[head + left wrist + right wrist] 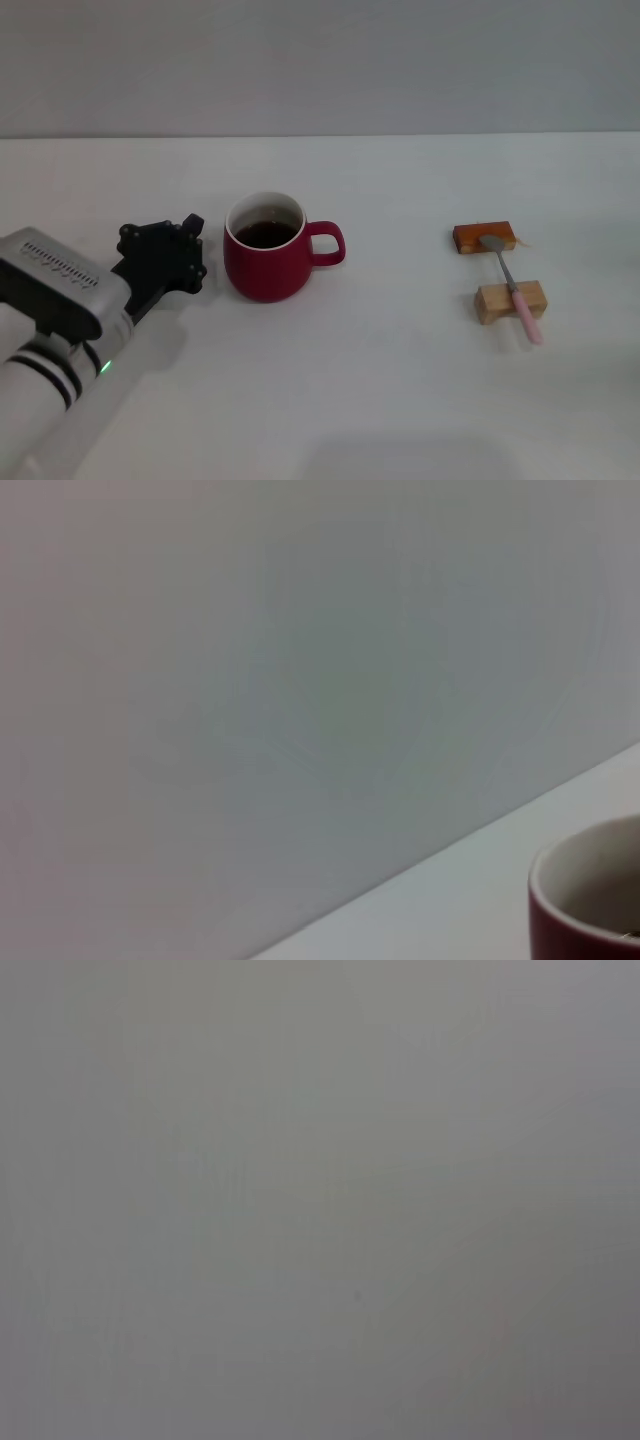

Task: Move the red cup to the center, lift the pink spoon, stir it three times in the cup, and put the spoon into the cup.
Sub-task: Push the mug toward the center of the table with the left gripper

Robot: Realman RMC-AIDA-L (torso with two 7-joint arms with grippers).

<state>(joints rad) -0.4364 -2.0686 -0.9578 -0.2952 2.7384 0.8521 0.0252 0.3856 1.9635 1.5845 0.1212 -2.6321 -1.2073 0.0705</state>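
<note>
- The white table (pixel 380 400) is spanning the whole workspace, with a plain grey wall (pixel 320 60) standing behind it.
- The left hand (pixel 190 250) is hovering low over the table just beside the red cup (pixel 266 258), on the side away from the loop handle; it is clenched.
- The red cup is standing upright, holding dark liquid, its handle pointing toward the robot's right.
- Two wooden blocks (pixel 511 301) are sitting well apart from the cup on the right.
- The pink spoon (pixel 512 283) is lying across both blocks, bowl on the far block.
- The right hand is showing in no view.
</note>
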